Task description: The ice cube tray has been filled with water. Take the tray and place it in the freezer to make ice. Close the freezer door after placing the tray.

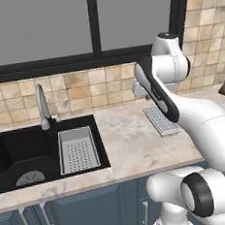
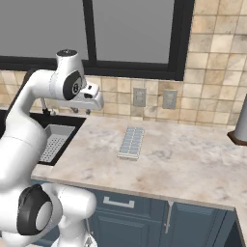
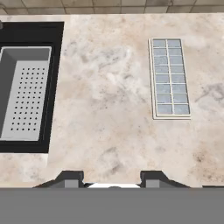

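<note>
The gripper point(image 3: 111, 179) hangs high over the counter point(image 3: 113, 113), pointing straight down — fingers spread open, pinching nothing. The ice cube tray point(image 3: 170, 78) lies flat, off to one side of it — well apart.

No legible text or markings.

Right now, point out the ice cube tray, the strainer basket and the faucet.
ice cube tray point(image 3: 170, 78): hand view, middle cells.
strainer basket point(image 1: 78, 152): left base view, perforated floor.
faucet point(image 1: 42, 107): left base view, upright neck.
</note>
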Robot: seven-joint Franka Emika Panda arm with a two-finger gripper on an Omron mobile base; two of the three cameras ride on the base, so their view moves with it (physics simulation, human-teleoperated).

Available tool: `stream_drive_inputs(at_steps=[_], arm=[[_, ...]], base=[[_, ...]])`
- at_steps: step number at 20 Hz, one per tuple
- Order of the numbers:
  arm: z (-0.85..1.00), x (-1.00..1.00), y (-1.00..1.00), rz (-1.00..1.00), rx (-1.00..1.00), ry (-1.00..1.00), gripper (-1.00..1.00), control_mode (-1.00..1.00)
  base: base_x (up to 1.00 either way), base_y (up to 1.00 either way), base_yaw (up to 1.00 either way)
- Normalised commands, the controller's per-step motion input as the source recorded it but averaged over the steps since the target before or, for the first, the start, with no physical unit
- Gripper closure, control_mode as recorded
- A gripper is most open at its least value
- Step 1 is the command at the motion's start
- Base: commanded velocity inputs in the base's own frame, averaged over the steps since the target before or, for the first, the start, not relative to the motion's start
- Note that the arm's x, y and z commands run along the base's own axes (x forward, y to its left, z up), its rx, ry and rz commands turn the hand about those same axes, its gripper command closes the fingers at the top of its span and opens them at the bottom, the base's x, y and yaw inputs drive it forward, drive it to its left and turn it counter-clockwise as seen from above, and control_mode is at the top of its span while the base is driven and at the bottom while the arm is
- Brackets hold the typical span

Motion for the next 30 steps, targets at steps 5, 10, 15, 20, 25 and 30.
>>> stream_drive_inputs(at_steps=[5,10,15,20,25,30], arm=[[0.0,-0.3,-0.11,-0.01,0.0,0.0,-1.0,-1.0],[0.0,-0.13,-0.22,0.0,0.0,-0.06,-1.0,-1.0],[-0.02,-0.02,-0.25,0.0,0.0,-0.02,-1.0,-1.0],[-0.06,-0.01,-0.24,0.0,0.0,0.0,-1.0,-1.0],[-0.24,0.08,-0.47,0.0,0.0,0.0,-1.0,-1.0],[-0.29,0.16,-0.25,0.0,-0.03,0.0,-1.0,-1.0]], base=[[0.0,0.0,0.0],[0.0,0.0,0.0],[0.0,0.0,0.0],[0.0,0.0,0.0],[0.0,0.0,0.0],[0.0,0.0,0.0]])
